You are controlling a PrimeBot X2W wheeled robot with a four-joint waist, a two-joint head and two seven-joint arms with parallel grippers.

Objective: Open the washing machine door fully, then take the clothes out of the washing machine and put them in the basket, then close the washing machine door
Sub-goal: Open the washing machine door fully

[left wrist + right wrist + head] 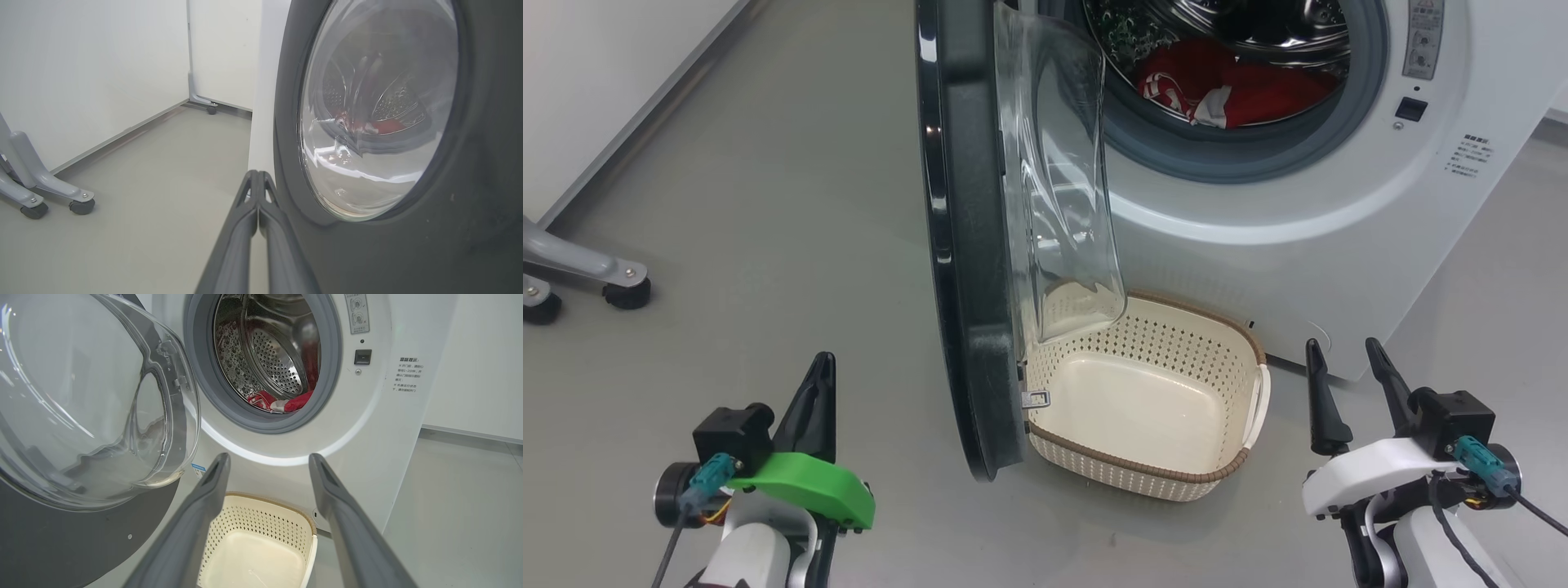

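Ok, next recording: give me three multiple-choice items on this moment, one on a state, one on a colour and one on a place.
1. The washing machine door is: A latched shut; B swung open; C taken off.
2. The rim of the basket is: A brown; B blue; C black.
3. The clothes lie: A in the basket; B draped over the door; C in the drum of the washing machine.

Key:
1 B: the door stands edge-on in the head view, leaving the drum mouth uncovered.
2 A: a brown woven-look band runs round the top of the cream basket.
3 C: red and white fabric sits at the bottom of the drum, and the basket holds nothing.
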